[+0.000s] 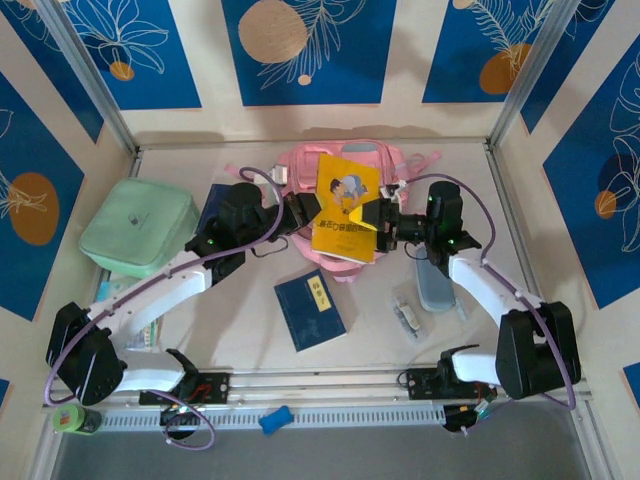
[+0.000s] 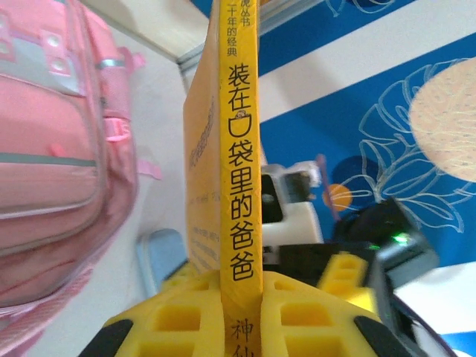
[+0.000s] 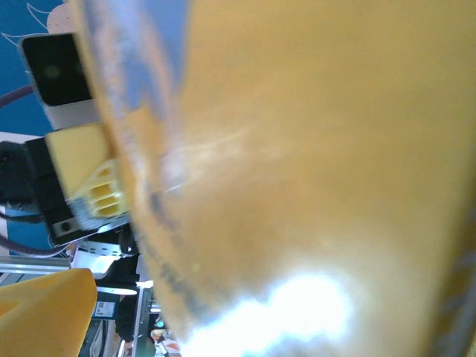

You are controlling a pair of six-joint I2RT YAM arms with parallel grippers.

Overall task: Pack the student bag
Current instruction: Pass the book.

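1. A pink student bag (image 1: pixel 300 165) lies at the back middle of the worktop (image 1: pixel 250 320), beyond both arms. A yellow book (image 1: pixel 346 205) is held in the air in front of it and hides the middle of the bag. I cannot tell whether a pocket is unzipped.
2. The left gripper (image 2: pixel 242 309) has its yellow jaws clamped on the book's spine, which is plain in the left wrist view. The right gripper (image 1: pixel 388 222) is at the book's opposite edge. Its jaws are open, not closed on the book, and the right wrist view is a blur of yellow cover.
3. Risk: with both arms at one book, any mismatch in their motion could bend the cover or twist it out of the left jaws' narrow hold.
4. Risk: while the right gripper has no real hold, the book may swing or fan open and drop.
5. Risk: if the pocket mouth is shut or sagging, a book corner would likely catch the soft fabric and shove the bag back rather than slide in.
6. Risk: a blue book (image 1: pixel 310 308) and a pale blue case (image 1: pixel 435 285) lie near the arms, and a low sweep could knock them.
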